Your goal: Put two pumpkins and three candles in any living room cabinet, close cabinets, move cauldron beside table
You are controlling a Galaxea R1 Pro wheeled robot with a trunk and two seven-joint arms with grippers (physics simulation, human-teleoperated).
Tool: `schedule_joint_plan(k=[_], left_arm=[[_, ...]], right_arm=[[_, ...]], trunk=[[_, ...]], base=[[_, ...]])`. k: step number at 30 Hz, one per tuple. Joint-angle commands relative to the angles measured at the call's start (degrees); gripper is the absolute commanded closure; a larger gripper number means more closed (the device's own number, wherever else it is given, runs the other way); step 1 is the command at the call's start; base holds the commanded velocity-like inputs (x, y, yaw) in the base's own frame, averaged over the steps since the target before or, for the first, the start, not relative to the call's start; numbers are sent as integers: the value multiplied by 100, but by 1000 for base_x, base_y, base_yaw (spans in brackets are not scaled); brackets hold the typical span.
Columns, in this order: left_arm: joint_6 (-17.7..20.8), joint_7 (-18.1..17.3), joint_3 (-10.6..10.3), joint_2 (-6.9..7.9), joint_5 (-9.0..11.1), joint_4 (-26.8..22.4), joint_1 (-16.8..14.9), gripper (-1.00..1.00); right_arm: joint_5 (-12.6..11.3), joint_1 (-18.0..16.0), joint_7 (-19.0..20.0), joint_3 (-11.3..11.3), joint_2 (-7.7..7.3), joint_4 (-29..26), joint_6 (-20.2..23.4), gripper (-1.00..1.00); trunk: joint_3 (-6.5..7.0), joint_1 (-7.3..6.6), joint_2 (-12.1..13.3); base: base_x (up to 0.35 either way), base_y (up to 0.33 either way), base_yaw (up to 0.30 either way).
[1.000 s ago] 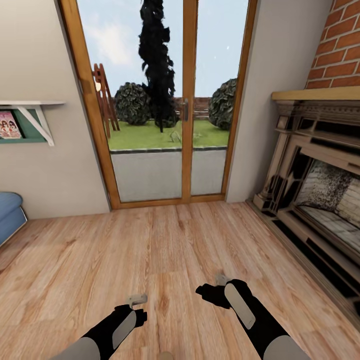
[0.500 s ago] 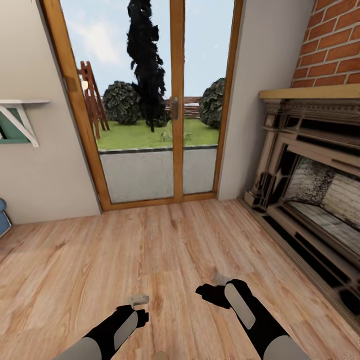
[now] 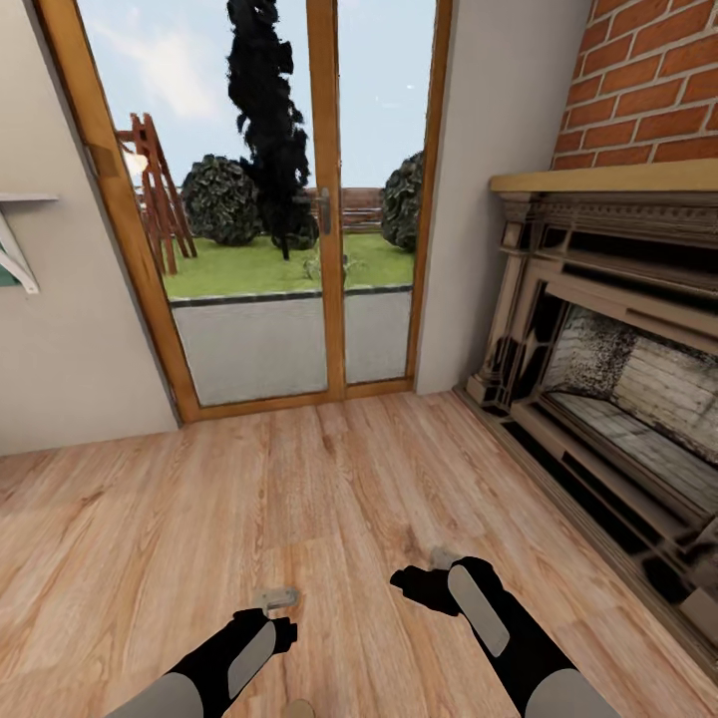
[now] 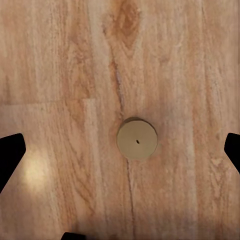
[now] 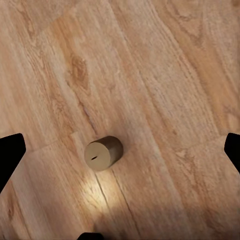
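The whole view is sliding left across the last second — the glazed doors (image 3: 269,199) are drifting toward the left edge and more of the fireplace surround (image 3: 608,339) is coming into frame, while the blue sofa corner seen a moment ago is gone. That is the robot turning to its right, not the room moving; both arms are sitting in the same spot of the picture throughout.

The left gripper (image 3: 276,599) and right gripper (image 3: 442,556) are hanging low over the plank floor (image 3: 299,479), both spread wide and carrying nothing — in each wrist view the dark fingertips are sitting far apart at the edges. Under the left one a candle (image 4: 137,138) is standing upright on the boards, seen end-on; the right wrist camera is catching one candle (image 5: 103,153) from an angle, probably the same one. A sliver of it is peeking in at the bottom of the head view (image 3: 297,709), close to the base.

My read: the turn is lining the robot up for a candle pick.
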Motion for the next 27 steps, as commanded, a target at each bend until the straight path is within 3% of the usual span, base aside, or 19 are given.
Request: schedule_joint_plan(k=[1,14,27], left_arm=[[15,49,-48,5,55,-11,-4,-100],[17,50,-45,2,57,-10,-4,-100],[31,43,-52,-4,82,-10,-4,-100]], right_arm=[[-60,-4,-57,11,-2,-7,5,-100],[-40,-4,-60,20,-2,-9,5,-100],[-45,-9,-69,-13,3,-154,60,-100]], trunk=[[-6,-1,-3],[-6,-1,-3],[-240,285,-524]], base=[[0,-8,-5],[0,-1,-1],[0,0,0]])
